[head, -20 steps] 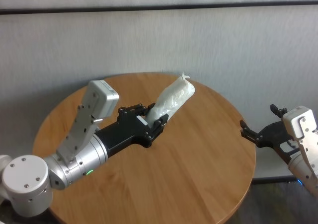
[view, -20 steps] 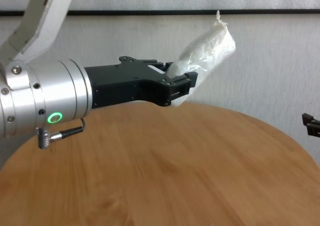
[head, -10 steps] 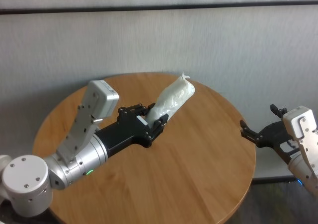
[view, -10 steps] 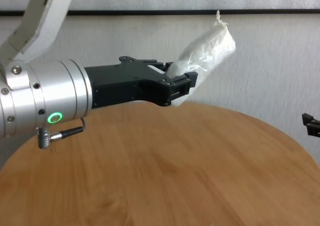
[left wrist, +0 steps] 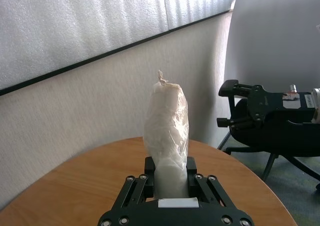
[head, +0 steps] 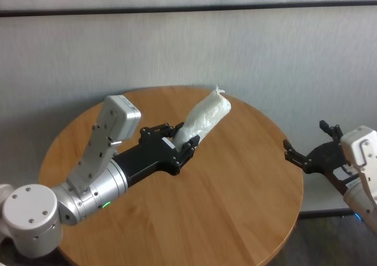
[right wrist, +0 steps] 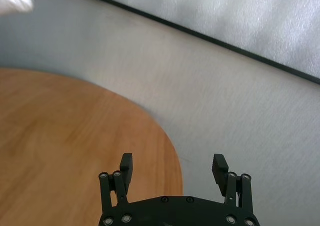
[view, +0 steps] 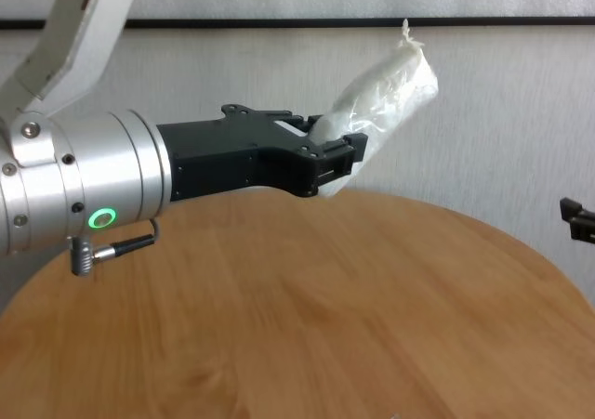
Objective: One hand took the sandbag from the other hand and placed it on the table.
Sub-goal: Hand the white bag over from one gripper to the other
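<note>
The sandbag (head: 204, 120) was up in the air over the far half of the round desk (head: 235, 195), not touching the wood. It was a white, lumpy plastic pouch, tilted so that its twisted tip (view: 407, 34) pointed up and away from the robot, toward the pale wall (head: 283, 59) behind. Its lower end sat clamped between the 2 black fingers (left wrist: 140, 182) of the left hand (head: 177, 146), which was closed tight on it; most of the pouch stuck out free beyond the fingertips. In the left wrist view the sandbag (left wrist: 166, 131) rose straight out of that grip.

The left hand (view: 330, 159) reached out over the middle of the desk on a thick silver wrist with a green glowing ring (view: 100, 218).

The right hand (head: 311, 153) hung off the desk's right edge, well apart from the sandbag, its black fingers (right wrist: 126, 165) spread wide with nothing between them. In the right wrist view the desk's rim (right wrist: 167, 151) lay below and beyond those fingers. In the chest view only a bit of this hand (view: 578, 219) showed at the right border. From the left wrist view it (left wrist: 237, 106) appeared beyond the desk, off to the side of the pouch.
</note>
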`<state>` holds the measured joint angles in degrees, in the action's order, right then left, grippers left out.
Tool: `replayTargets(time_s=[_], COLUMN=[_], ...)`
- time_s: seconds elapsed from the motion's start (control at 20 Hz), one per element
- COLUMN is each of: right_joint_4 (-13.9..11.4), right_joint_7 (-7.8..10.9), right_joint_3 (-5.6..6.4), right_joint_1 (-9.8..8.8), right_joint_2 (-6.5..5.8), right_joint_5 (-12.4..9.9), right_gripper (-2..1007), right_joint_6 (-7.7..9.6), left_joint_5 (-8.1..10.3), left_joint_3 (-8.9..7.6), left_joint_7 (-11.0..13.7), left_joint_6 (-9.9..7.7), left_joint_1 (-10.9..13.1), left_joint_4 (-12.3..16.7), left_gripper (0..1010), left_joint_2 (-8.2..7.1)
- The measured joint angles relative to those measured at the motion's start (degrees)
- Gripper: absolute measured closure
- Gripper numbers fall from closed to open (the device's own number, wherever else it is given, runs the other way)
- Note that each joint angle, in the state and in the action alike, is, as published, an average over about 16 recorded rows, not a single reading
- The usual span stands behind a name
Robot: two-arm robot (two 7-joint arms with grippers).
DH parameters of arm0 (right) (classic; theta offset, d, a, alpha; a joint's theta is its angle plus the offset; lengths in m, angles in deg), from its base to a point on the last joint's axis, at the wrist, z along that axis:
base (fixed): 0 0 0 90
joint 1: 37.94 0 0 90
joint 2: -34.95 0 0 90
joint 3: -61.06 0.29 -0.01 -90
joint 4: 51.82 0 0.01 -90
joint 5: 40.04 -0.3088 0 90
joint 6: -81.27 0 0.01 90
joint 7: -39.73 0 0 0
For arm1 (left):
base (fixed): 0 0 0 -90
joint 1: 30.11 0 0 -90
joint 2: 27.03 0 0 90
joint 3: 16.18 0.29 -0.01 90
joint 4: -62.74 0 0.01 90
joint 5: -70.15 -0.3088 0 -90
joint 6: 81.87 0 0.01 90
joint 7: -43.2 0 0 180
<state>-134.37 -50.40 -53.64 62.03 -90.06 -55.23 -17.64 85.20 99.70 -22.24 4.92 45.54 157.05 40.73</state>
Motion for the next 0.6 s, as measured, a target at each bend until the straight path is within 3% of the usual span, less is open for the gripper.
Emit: replayTargets(time_s=[0.3,0.6], right_joint_4=[-2.08,-3.95], right_joint_7=[2.54,6.48], right_joint_3=[1.66,3.78], right_joint_1=[-2.05,-3.96], right_joint_2=[-0.17,0.52], right_joint_5=[-2.11,-7.00], right_gripper=[2,2], right_joint_6=[-2.28,-4.08], left_joint_5=[0.00,0.00], left_joint_3=[0.00,0.00], left_joint_7=[0.00,0.00], left_joint_6=[0.00,0.00], left_joint_1=[0.00,0.00], left_joint_4=[0.00,0.00], left_gripper=[629,629], left_joint_2=[0.00,0.00])
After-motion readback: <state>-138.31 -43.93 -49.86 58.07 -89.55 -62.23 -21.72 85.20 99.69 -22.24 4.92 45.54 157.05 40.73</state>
